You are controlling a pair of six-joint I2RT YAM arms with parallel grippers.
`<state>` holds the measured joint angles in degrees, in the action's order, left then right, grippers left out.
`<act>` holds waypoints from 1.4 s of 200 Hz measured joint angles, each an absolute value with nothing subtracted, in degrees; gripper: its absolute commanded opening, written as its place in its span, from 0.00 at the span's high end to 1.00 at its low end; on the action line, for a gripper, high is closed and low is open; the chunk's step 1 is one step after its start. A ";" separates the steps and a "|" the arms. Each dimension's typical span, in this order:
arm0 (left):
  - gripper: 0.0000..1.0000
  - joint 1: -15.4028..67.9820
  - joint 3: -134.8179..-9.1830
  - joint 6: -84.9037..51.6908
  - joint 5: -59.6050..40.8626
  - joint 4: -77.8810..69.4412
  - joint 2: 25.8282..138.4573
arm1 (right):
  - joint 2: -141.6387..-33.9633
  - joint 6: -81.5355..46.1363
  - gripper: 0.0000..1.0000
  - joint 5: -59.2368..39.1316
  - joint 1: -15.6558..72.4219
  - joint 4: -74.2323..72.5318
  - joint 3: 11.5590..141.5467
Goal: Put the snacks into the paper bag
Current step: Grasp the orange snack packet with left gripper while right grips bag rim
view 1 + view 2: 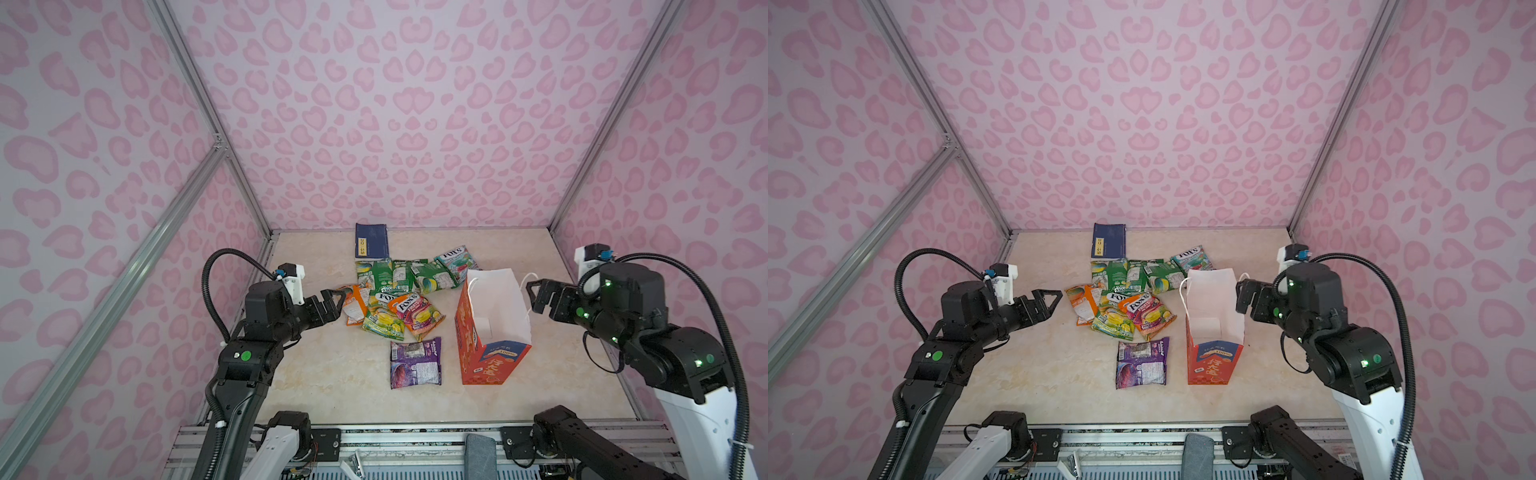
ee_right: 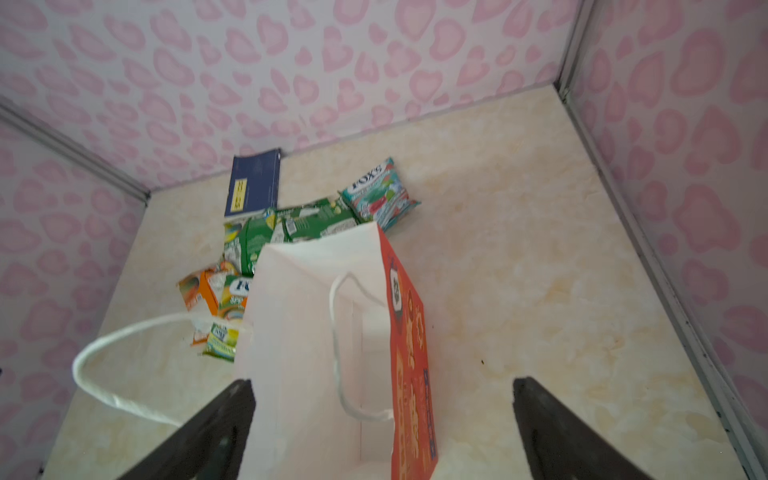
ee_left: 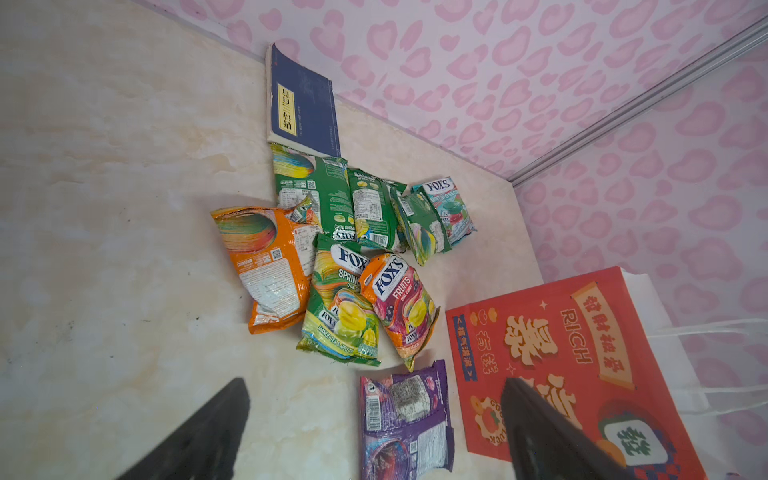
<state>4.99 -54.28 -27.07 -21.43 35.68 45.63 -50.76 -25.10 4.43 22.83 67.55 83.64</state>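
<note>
1. The snacks (image 1: 399, 299) lie in a loose pile at the centre of the frame, all on the table (image 1: 332, 395). A purple packet (image 1: 415, 363) lies alone below the pile.
2. The bag (image 1: 494, 365) stands upright just right of the pile with its mouth open, and I see no packet inside.
3. The left gripper (image 1: 337, 300) has its jaws wide apart and holds nothing. It hovers at the left edge of the pile, just beside the orange packet (image 1: 355, 307), so this looks like the first pick.
4. The right gripper (image 1: 535, 297) is also spread wide and empty, at the upper right rim of the bag. Whether it touches the paper I cannot tell.
5. To do the step well, take the orange packet by its free left edge, since its right side meets its neighbours.
6. Lift it high enough to clear the rim and release it over the white inside.
7. The right gripper should steady the rim, because the bag is tall and probably light and may tip.
8. Leave the blue booklet (image 1: 371, 241) above the pile, as it is not a snack.
</note>
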 measured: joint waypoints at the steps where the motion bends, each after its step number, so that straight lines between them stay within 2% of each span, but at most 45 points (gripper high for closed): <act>1: 0.03 4.99 -54.26 -27.03 -21.41 35.70 45.65 | -50.74 -25.12 0.01 4.64 23.20 67.70 83.50; 24: 0.03 4.99 -54.19 -26.33 -20.95 35.88 45.89 | -51.18 -27.18 0.01 9.89 31.07 69.80 78.52; 59: 0.03 5.04 -54.81 -25.02 -20.10 36.32 45.76 | -53.15 -29.39 0.26 15.88 33.69 69.58 72.53; 77: 0.03 5.04 -54.81 -24.38 -19.40 36.77 45.45 | -54.17 -29.41 0.48 17.98 33.01 68.51 71.29; 85: 0.03 5.04 -54.81 -24.36 -19.22 37.15 45.43 | -54.85 -29.36 0.56 18.00 32.34 67.59 70.81; 97: 0.03 5.04 -54.78 -24.10 -19.05 37.58 45.45 | -55.79 -29.30 0.60 17.74 30.89 65.98 70.00; 126: 0.03 5.04 -54.46 -24.01 -19.00 37.87 45.10 | -55.96 -28.05 0.89 16.25 28.36 63.70 69.47; 145: 0.03 5.04 -54.46 -24.01 -18.81 38.06 45.08 | -56.16 -27.55 1.00 15.14 27.81 62.17 69.19; 192: 0.03 5.04 -50.02 -25.74 -20.12 38.22 47.18 | -55.61 -26.28 1.00 13.04 25.54 58.22 67.64; 245: 0.03 5.13 -44.58 -30.41 -23.66 36.99 52.71 | -55.51 -23.35 1.00 7.77 12.60 52.10 66.04; 280: 0.03 5.15 -43.66 -33.12 -24.38 32.77 56.71 | -55.83 -23.09 1.00 3.88 9.82 48.69 64.84</act>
<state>5.15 -43.66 -33.12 -24.38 32.77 56.71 -55.83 -23.09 3.88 9.82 48.69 64.84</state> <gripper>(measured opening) 0.972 0.049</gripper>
